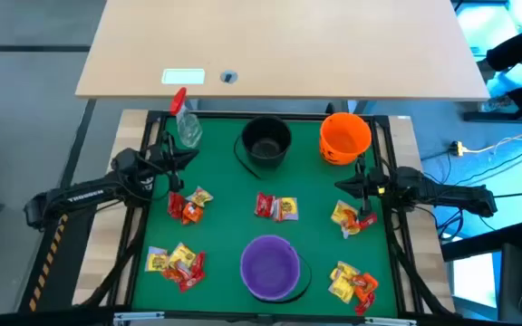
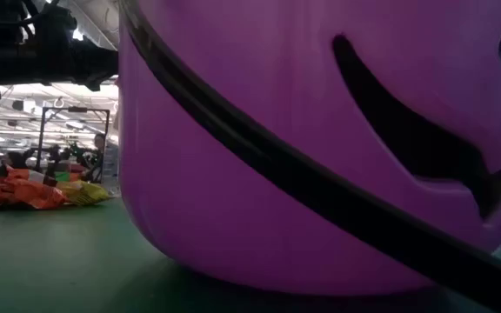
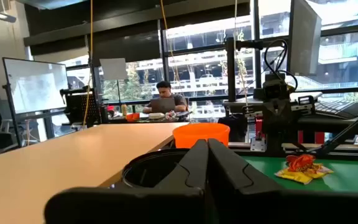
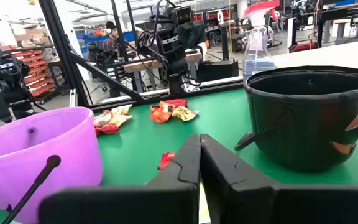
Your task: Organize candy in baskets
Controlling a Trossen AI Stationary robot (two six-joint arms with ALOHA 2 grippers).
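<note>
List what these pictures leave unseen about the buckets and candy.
- Low view: the purple bucket fills the frame, hiding the other buckets and most candy.
- High view: print on the candy is too small to read.
- Left wrist view: the shut left gripper hides most of the black bucket.

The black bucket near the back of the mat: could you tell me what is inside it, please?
Looking straight down, the black bucket shows only its dark floor, with no candy visible inside. From the right wrist view its wall hides the bottom.
</note>
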